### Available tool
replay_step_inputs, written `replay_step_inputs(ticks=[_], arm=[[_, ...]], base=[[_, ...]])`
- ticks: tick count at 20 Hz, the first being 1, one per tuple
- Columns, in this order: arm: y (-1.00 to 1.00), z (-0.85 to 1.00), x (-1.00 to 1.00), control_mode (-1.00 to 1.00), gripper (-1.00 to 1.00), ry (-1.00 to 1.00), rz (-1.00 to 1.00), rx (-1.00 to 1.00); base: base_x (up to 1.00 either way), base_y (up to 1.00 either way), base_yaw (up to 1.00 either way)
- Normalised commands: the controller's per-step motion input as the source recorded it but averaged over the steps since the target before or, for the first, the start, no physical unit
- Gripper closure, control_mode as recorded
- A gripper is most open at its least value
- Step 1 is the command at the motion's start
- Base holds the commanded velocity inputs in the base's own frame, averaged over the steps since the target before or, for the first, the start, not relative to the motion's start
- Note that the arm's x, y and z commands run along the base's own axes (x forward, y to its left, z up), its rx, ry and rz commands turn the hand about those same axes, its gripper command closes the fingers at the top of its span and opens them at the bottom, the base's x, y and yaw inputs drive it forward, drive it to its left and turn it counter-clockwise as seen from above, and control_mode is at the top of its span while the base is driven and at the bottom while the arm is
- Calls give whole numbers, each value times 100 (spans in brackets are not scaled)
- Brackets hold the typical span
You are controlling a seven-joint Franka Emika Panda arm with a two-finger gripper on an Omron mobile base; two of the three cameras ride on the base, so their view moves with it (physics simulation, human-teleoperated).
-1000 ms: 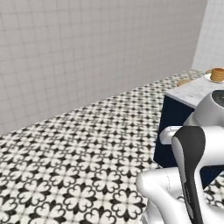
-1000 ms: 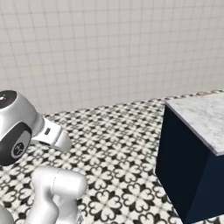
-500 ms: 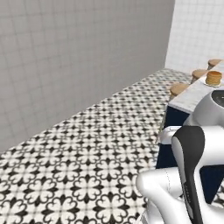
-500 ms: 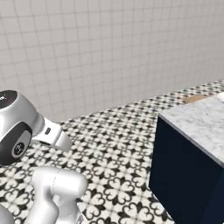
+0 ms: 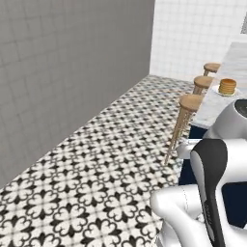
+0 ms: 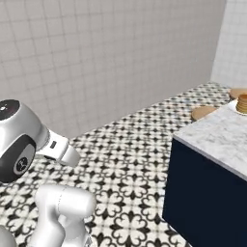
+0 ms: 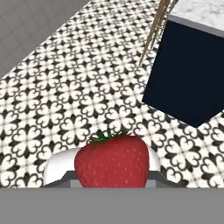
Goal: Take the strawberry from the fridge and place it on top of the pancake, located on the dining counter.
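Red strawberry clamped in gripper, jaws closed on it. Pancake on counter edge by stools, well ahead, right of arm.

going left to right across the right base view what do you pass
robot arm → patterned floor → dining counter → pancake

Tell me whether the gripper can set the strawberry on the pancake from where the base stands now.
Probably not yet. The gripper holds the strawberry low over the patterned floor, and the pancake sits on the dining counter, by the stools. The base likely needs to drive closer.
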Motion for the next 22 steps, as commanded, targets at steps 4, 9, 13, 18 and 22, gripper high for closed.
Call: replay_step_inputs(ticks=[4, 9, 13, 18, 22], arm=[[0, 0, 0, 100, 100, 0, 0, 0], [0, 0, 0, 100, 100, 0, 0, 0], [0, 0, 0, 100, 100, 0, 0, 0], [0, 0, 0, 100, 100, 0, 0, 0], [0, 0, 0, 100, 100, 0, 0, 0]], base=[[100, 38, -52], [100, 59, -60], [94, 66, -65], [86, 69, -66], [47, 94, -58]])
